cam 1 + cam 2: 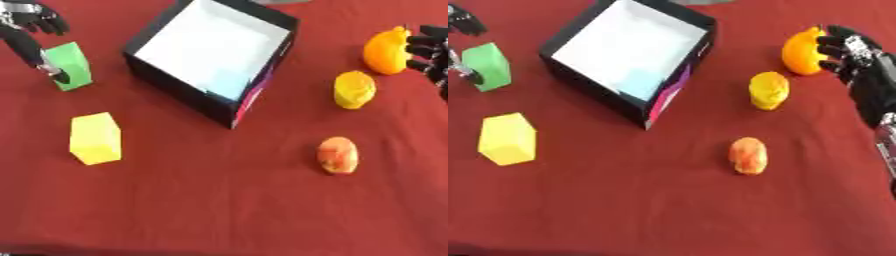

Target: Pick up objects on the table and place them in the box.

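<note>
The worktop (pixel 219 210) is covered in dark red cloth. A black box (pixel 175 85) with a white interior stands open at upper centre, turned at an angle to the view; a light blue item lies inside it near the front corner. The left robot hand (pixel 35 35) is at the upper left, near the green block (pixel 70 66): one finger is held in front of the block, short of it, and the remaining fingers curl above its top edge. The block is not clasped; it appears to stand on the cloth. A yellow block (pixel 94 138) lies on the cloth below the green one, well apart from it and untouched. The right robot hand (pixel 846 52) is at the upper right, its fingers open and reaching toward the orange fruit (pixel 801 51), not yet touching it. A yellow lumpy item (pixel 768 90) sits just below and left of the orange fruit, apart from the hand. An orange-pink rounded item (pixel 748 155) lies lower down, near the centre right, clear of everything else.
</note>
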